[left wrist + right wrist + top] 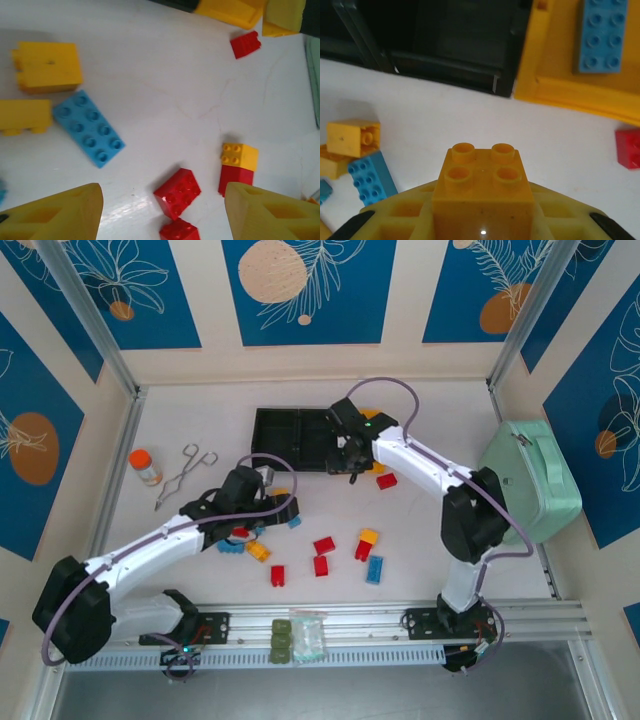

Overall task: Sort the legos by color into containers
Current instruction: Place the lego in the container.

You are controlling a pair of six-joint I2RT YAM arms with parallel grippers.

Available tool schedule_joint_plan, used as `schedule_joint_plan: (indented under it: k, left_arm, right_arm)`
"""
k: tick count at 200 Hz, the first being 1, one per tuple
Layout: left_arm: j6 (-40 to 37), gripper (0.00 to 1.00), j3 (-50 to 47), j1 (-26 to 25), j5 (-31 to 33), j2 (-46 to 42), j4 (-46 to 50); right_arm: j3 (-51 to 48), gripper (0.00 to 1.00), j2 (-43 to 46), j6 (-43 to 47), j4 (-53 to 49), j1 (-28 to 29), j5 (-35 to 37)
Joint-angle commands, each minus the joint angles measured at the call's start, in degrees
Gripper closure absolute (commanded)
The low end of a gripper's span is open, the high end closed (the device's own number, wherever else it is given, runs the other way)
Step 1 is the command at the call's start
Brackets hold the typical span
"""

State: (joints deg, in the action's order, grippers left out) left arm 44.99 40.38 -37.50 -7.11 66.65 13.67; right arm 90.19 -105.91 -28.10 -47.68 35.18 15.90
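Yellow lego (482,172): pinched in your right jaws; left jaws spread. Yellow bin (570,92) holds a blue lego (600,37), so release squarely over a black bin (450,70), seemingly empty.

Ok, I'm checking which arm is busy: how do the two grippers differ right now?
The left gripper is open and empty; the right gripper is shut on a yellow brick. The left hangs over loose bricks; the right faces the bins. Both have yellow fingers.

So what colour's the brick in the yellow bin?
Blue. That oblong brick shows best in right wrist view.
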Motion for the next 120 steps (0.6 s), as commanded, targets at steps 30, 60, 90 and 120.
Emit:
schedule_joint_plan:
  k: [30,60,90,120]
  left_arm:
    - [1.19,0.34,-3.24,4.37,2.24,-6.42,5.20]
    - [1.67,0.34,-4.67,6.35,1.89,-8.77,6.15]
    - [2.05,0.34,-5.74,7.25,1.55,-10.30,6.59]
    - [2.52,0.34,-6.72,7.49,1.36,-11.12,7.03]
  right_arm:
    - [13.49,0.69,-10.24,1.47,-5.29,0.66,-1.62]
    - [21.88,0.68,-16.88,1.42,-8.11,0.10,-1.60]
    - [29.78,0.67,-22.85,1.06,-10.95,-0.63,-0.64]
    - [37.97,0.65,-29.02,1.03,-14.31,-1.05,0.32]
